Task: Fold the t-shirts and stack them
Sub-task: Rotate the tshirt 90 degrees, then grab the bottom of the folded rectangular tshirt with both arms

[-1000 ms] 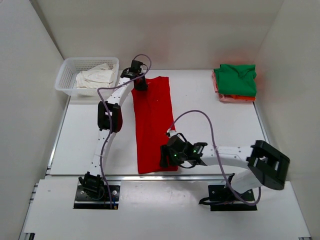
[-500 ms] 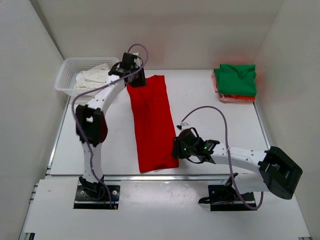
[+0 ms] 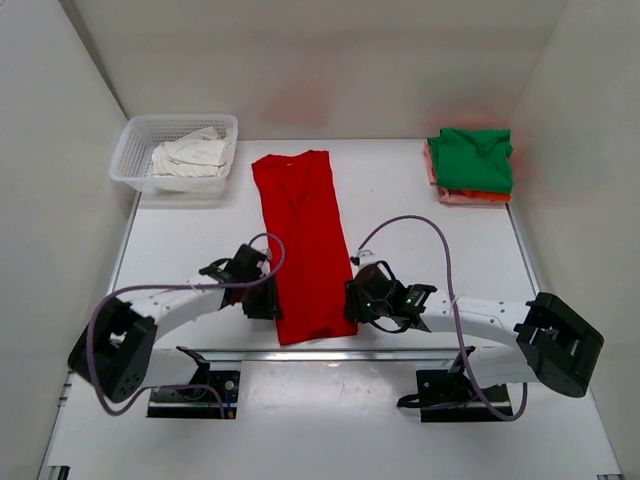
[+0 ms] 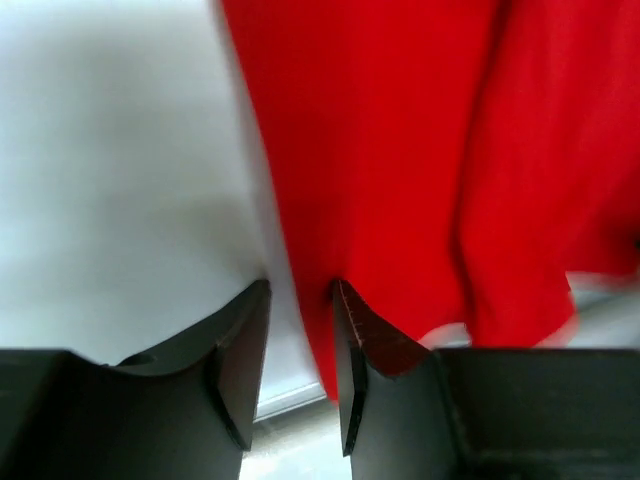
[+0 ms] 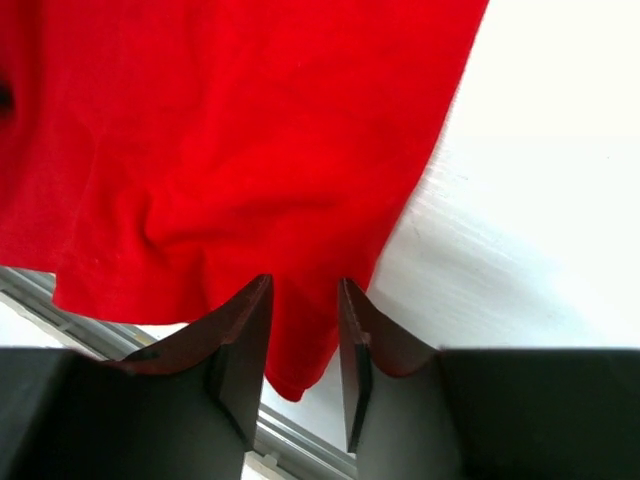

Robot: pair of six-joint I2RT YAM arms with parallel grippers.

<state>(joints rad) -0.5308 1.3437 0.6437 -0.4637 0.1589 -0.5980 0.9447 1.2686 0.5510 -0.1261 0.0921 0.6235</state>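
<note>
Between left claw (image 4: 300, 295) and right claw (image 5: 303, 287), long bright red t-shirt (image 3: 303, 235), near hem rumpled; either claw's closure unclear

red shirt (image 3: 300, 240): bright red, plain
green shirt (image 3: 472, 158): plain green
pink shirt (image 3: 466, 197): salmon pink, plain
off-white shirt (image 3: 190, 155): off-white, plain
basket (image 3: 133, 138): white mesh
table (image 3: 420, 210): white
left pincer (image 4: 300, 290): black
right pincer (image 5: 303, 285): black
left arm (image 3: 180, 303): white links, black joints
right arm (image 3: 480, 312): white links, black joints
cables (image 3: 405, 217): purple
walls (image 3: 300, 60): off-white
</note>
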